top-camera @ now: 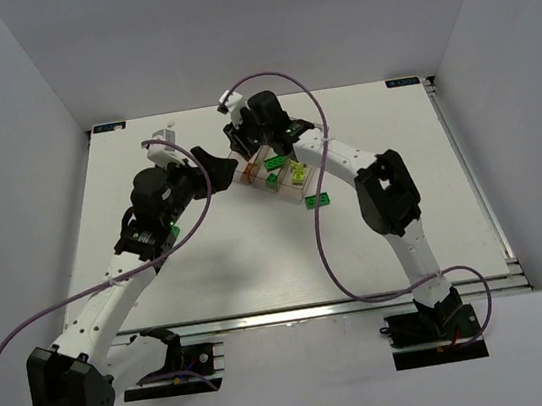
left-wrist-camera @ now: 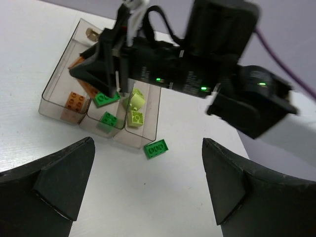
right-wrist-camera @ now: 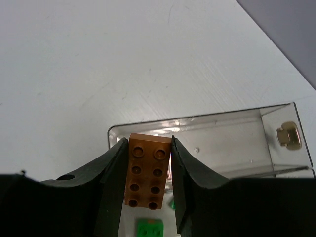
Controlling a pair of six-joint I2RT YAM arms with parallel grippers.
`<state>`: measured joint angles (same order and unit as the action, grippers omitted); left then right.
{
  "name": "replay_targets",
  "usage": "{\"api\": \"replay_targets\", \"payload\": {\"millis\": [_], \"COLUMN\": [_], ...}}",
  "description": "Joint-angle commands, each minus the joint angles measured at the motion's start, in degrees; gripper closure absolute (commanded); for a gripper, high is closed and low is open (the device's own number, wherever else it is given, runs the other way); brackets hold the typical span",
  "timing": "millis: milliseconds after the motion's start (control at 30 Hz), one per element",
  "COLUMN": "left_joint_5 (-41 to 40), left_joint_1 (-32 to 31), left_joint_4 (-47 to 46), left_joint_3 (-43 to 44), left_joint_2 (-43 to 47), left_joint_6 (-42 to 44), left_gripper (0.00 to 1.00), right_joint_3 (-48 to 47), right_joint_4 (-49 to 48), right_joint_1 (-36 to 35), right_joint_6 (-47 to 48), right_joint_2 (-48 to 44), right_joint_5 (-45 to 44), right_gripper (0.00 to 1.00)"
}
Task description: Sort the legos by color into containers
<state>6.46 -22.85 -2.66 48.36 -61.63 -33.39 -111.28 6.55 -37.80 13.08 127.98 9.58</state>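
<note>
Legos: small rigid plastic bricks, judged very light, hard and smooth-sided; a slip or a flick is likelier than damage.
Left gripper (top-camera: 213,163): jaws spread wide, nothing held; hung just left of the tray.
Containers (left-wrist-camera: 55,83): three clear bins joined as one tray, set mid-table (top-camera: 408,244).
Left bin: one sorted orange brick (left-wrist-camera: 75,99) is seen inside.
Right gripper (right-wrist-camera: 148,143): clenched on the held orange brick (right-wrist-camera: 146,173), which is pinched across its two long sides with the studs toward the wrist camera. It is held over the end of the left bin opposite the tan mark (right-wrist-camera: 289,136).
Middle bin: two bright green bricks (left-wrist-camera: 108,119) are contained.
Right bin: two yellow-green bricks (left-wrist-camera: 136,118) are contained.
Loose green brick (left-wrist-camera: 156,148): lies flat on the table, studs up, just beside the near end of the right bin and outside the tray; not yet sorted.
Hold advised: the loose green brick is best taken across its narrow width, on the flat side walls and low down. The studded top is to be avoided, since little surface is offered and the plastic is slick.
Step judged: release of the held orange brick into the left bin.
</note>
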Motion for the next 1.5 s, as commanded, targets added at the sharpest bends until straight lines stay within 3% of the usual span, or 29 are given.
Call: {"api": "replay_targets", "payload": {"millis": [0,200,600,833,967,1033,1167,1200,1367,1467], "left_joint_5": [-0.48,0.48,0.92,1.01,1.1,1.19,1.19,1.19,1.19,1.19], "left_joint_1": [0.0,0.0,0.09,0.09,0.09,0.09,0.0,0.09,0.09,0.09], "left_joint_4": [-1.91,-2.27,-2.71,-2.97,-3.49,-4.37,-4.9,-5.08,-5.78,-6.4], "left_joint_3": [-0.46,-0.46,-0.72,-0.81,-1.16,-1.69,-2.04,-2.04,-2.74,-3.01], "left_joint_2": [1.77,0.98,0.81,0.89,1.51,2.03,3.17,3.35,4.76,5.64], "left_joint_6": [0.87,0.69,0.87,1.04,1.04,0.87,0.78,0.69,-0.01,-0.19], "left_gripper": [0.02,0.02,0.02,0.02,0.02,0.02,0.02,0.02,0.02,0.02], "right_joint_3": [-7.79,-12.99,-15.02,-13.0,-10.28,-8.52,1.83,9.52,26.01,29.98], "right_joint_4": [-4.26,-7.95,-7.16,-5.94,-3.74,-2.33,1.27,0.49,3.54,17.22], "right_joint_1": [1.41,1.85,1.94,2.29,2.91,3.34,4.49,5.01,11.95,13.54], "right_joint_6": [-0.16,1.77,-0.95,-0.78,-0.78,-0.17,8.87,13.24,24.78,40.92], "right_joint_2": [4.02,8.51,12.99,10.45,6.6,4.13,-8.25,-10.97,-27.86,-30.95], "right_joint_5": [-0.18,-2.46,-0.88,1.31,1.49,1.84,4.99,7.01,30.29,38.22], "right_gripper": [0.97,0.95,0.71,0.33,0.28,0.11,0.11,0.11,0.11,0.11]}}
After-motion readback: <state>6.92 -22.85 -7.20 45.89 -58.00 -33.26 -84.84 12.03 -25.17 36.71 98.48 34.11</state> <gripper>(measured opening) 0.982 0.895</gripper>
